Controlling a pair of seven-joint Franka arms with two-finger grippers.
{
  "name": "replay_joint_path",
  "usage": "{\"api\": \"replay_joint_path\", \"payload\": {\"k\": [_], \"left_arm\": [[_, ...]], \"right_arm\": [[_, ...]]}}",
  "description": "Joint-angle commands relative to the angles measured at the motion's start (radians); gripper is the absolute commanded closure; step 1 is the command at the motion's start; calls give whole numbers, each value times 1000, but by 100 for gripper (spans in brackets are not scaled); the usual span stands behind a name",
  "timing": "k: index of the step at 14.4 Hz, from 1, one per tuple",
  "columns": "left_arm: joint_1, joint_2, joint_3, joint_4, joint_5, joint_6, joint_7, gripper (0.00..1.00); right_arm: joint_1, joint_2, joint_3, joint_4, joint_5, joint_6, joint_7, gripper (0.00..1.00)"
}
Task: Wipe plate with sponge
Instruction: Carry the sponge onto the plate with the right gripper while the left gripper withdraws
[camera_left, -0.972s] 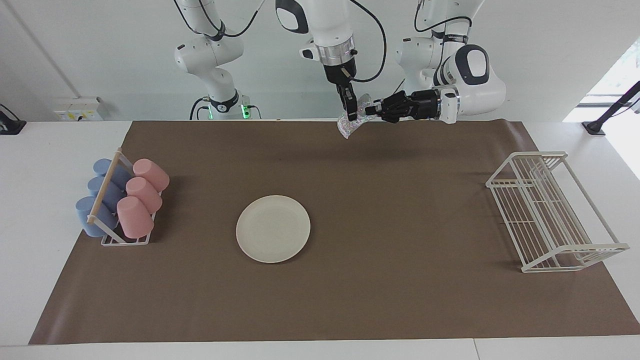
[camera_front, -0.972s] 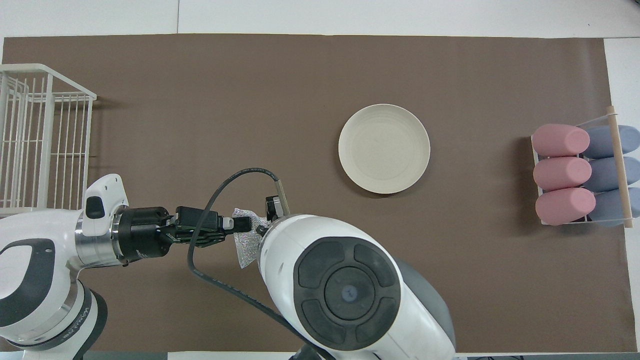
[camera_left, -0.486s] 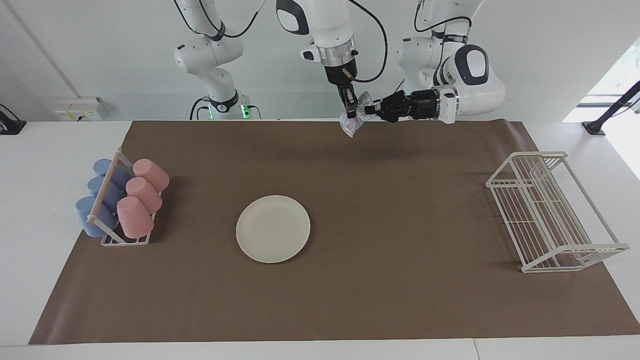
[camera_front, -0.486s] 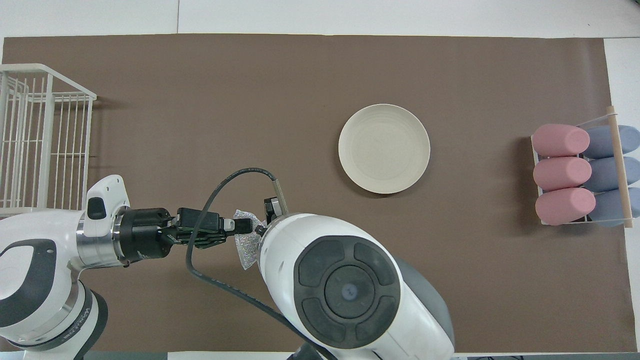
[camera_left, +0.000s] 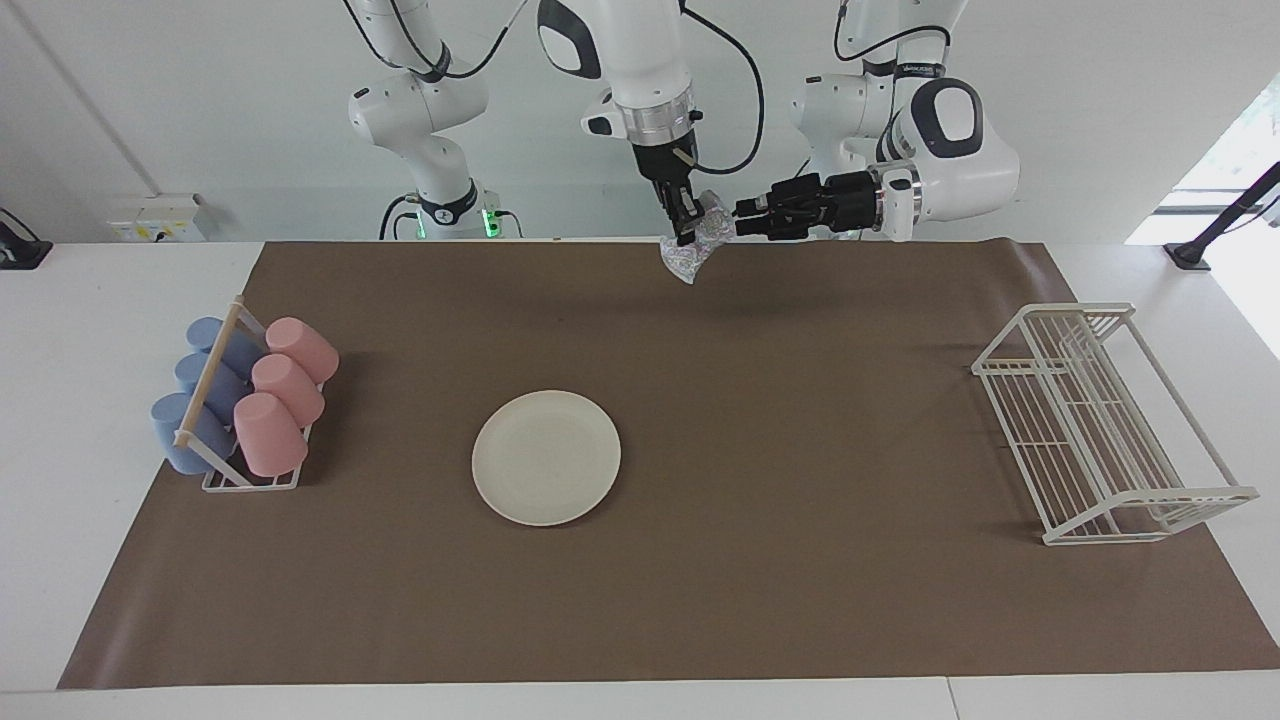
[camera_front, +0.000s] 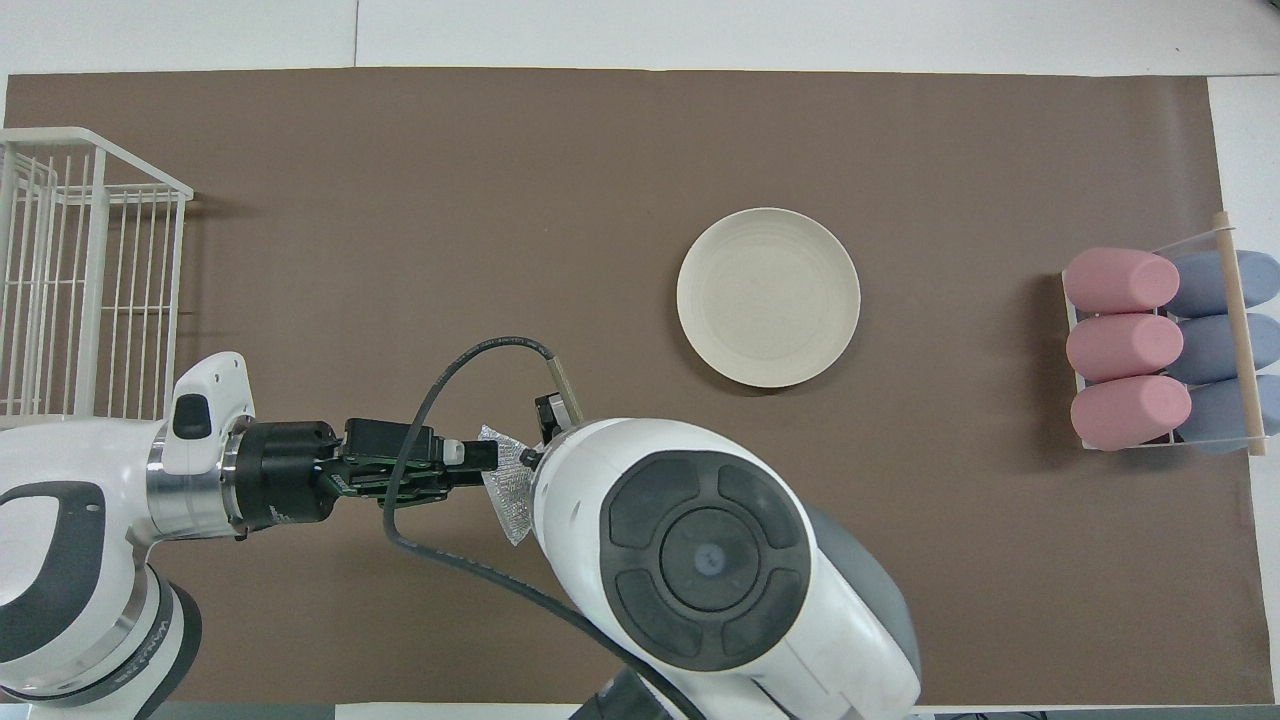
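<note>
The cream-white plate (camera_left: 546, 457) lies flat on the brown mat, toward the right arm's end; it also shows in the overhead view (camera_front: 768, 297). The speckled silvery sponge (camera_left: 688, 258) hangs in the air over the mat's edge by the robots. My right gripper (camera_left: 686, 232) points down and is shut on its upper part. My left gripper (camera_left: 740, 215) reaches in level from the side, its tip right at the sponge's upper corner. In the overhead view the sponge (camera_front: 512, 500) shows between the left gripper (camera_front: 488, 457) and the right arm, which hides its own gripper.
A small rack with pink and blue cups (camera_left: 240, 405) stands at the right arm's end of the mat. A white wire dish rack (camera_left: 1100, 420) stands at the left arm's end. The brown mat (camera_left: 800, 560) covers most of the table.
My right gripper has moved a little toward the right arm's end and has shut on the sponge. The left gripper has stayed near the sponge's top corner.
</note>
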Motion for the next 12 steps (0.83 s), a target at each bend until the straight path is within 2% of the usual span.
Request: {"api": "replay_joint_path", "payload": {"k": [1,3,7,9,11,12], "left_arm": [[28,-15,1,5,78,14,-27,0],[56,-11,1,16,119,16,-30,0],[85,-5,1,32,213,54,-31,0],[102,1,-2,42,288,88,-27,0],[126,6,0,42,337,100,-20,0],[154,6,0,44,400,97,-17,0]], "right_arm": [[-75,-44,4,-114,-1,29,-195,100],[-141,-35,6,-181,-1,133,-296,100],[-205,43,6,-332,-1,436,-384,100],[-236,83,6,-355,-1,518,-427,100],[-291,113,6,-375,-1,555,-532,100],[-305,139,6,-375,-1,563,-557,100]]}}
